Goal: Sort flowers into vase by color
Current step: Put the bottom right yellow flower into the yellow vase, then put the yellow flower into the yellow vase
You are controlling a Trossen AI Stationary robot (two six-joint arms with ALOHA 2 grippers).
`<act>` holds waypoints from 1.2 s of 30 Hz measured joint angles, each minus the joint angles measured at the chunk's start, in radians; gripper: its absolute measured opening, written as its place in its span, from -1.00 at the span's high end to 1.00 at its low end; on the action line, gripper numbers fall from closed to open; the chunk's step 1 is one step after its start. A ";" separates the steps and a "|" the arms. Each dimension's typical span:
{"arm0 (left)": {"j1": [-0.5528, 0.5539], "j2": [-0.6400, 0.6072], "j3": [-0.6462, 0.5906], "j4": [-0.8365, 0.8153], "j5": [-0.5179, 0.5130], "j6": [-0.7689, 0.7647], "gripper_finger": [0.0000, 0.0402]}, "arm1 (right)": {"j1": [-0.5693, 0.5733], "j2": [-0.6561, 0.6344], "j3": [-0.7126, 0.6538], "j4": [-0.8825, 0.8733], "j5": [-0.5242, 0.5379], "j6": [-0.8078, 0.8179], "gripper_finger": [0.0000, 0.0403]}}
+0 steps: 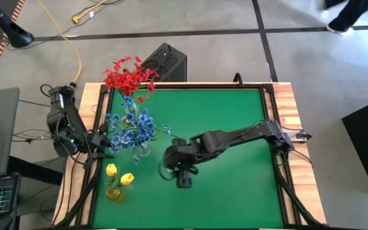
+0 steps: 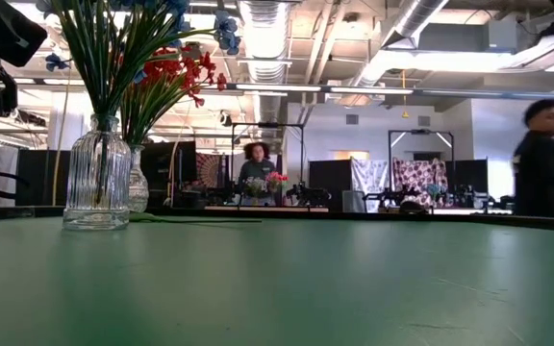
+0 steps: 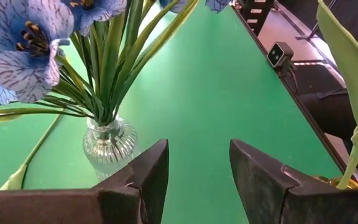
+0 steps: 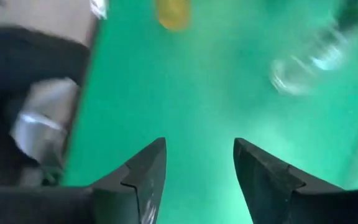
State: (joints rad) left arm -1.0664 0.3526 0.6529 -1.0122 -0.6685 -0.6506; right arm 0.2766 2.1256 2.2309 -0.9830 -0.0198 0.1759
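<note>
While the left arm waits and the right arm moves, both with nothing in them, the sorting looks almost done. The spray of small red blossoms [image 1: 130,78] stands in a vase at the far left side of the green table [image 1: 235,128]. The bunch of blue flowers with thin green leaves [image 1: 131,128] stands in a clear ribbed glass vase [image 2: 97,183] just in front of it. The two yellow tulip buds [image 1: 119,174] sit in a small yellow vase [image 1: 114,193] near the front left edge. No loose blossom shows on the green cloth, so I think little or nothing is left to sort. One thin green stem [image 3: 36,151] seems to lie flat by the glass vase, and it may need picking up. The right gripper [image 4: 196,171] hangs over the middle of the table with its two dark fingers spread apart and nothing between them. The left gripper [image 3: 197,174] rests at the left edge beside the blue bunch, also spread apart and holding nothing. The red flowers' vase is mostly hidden behind the blue bunch. The right wrist view is smeared, so the vases there are hard to make out.
</note>
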 joint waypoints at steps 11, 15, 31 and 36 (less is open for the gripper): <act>0.000 0.000 0.000 0.000 0.000 -0.001 0.22 | 0.006 -0.228 -0.512 0.000 0.277 0.127 0.09; 0.000 0.000 0.000 0.000 0.000 -0.002 0.22 | -0.043 -0.373 -0.851 0.351 0.231 0.163 0.11; 0.000 0.000 0.000 0.000 -0.017 -0.010 0.22 | -0.305 -0.306 -1.262 1.244 0.168 0.148 0.11; 0.000 0.000 0.000 0.000 -0.019 -0.013 0.22 | -0.342 -0.204 -1.209 1.263 0.126 0.179 0.11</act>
State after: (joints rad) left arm -1.0663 0.3523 0.6529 -1.0124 -0.6880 -0.6638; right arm -0.0651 1.9218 1.0215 0.2804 0.1066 0.3554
